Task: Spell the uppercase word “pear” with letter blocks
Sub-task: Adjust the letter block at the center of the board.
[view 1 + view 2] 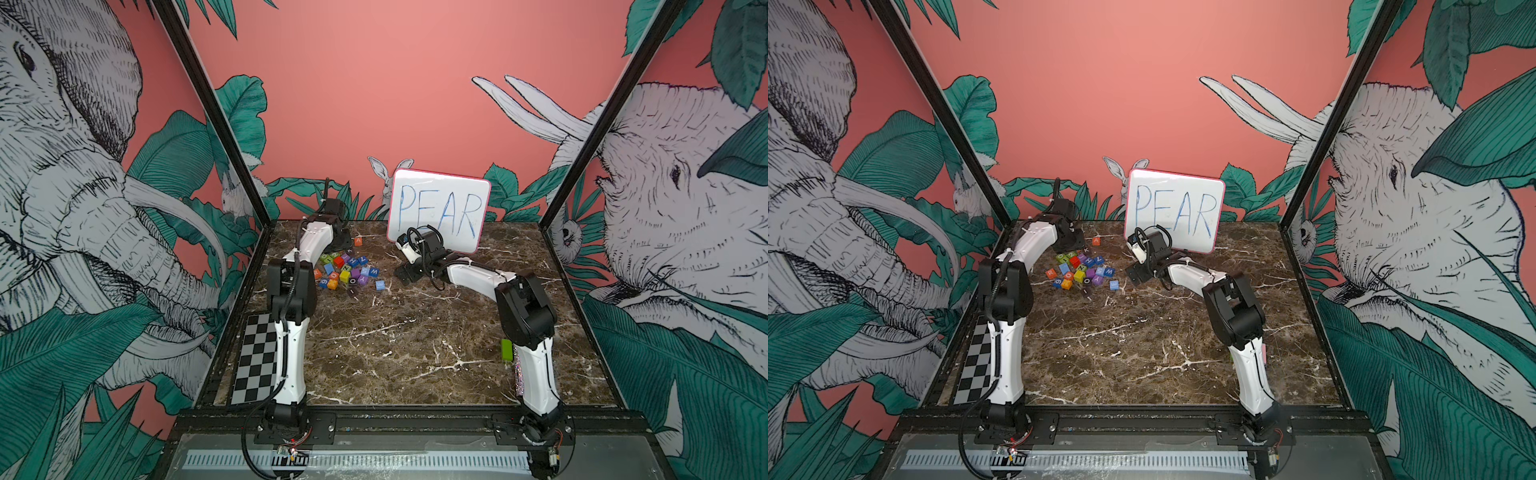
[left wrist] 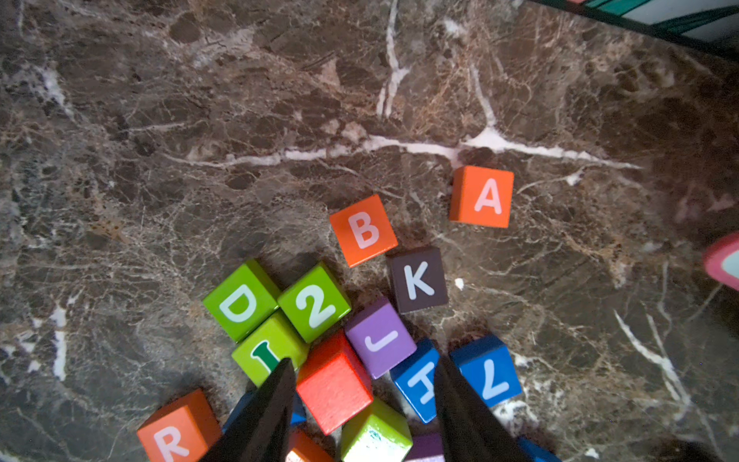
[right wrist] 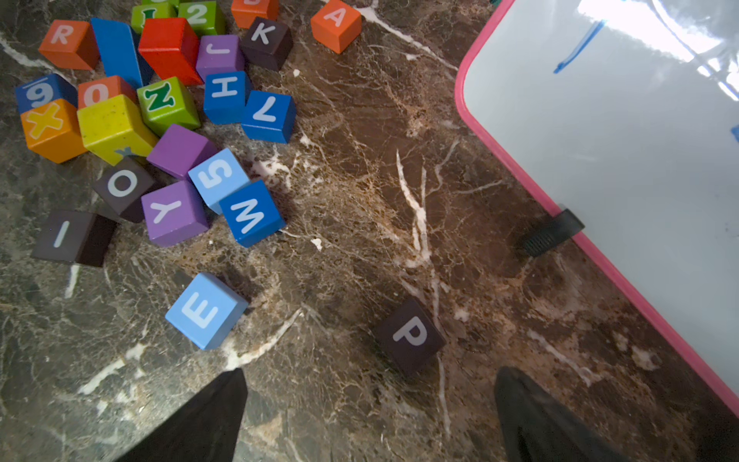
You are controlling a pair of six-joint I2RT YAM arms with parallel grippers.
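Note:
The letter blocks lie in a heap (image 1: 345, 270) at the back left of the marble table. My left gripper (image 2: 364, 374) hangs open over this heap; a plain red block (image 2: 334, 384) and a blue H (image 2: 418, 382) sit between its fingers. An orange R (image 2: 176, 434) lies beside it, and an orange A (image 2: 482, 196) stands apart, further off. My right gripper (image 3: 372, 372) is open with only bare marble between its fingers. A dark maroon P (image 3: 410, 336) lies just ahead of it, and a light blue E (image 3: 204, 310) sits to one side.
A pink-rimmed whiteboard (image 1: 438, 208) with "PEAR" written on it leans at the back, just behind the right gripper. A checkerboard sheet (image 1: 255, 357) lies along the left edge. Black frame posts stand at the back corners.

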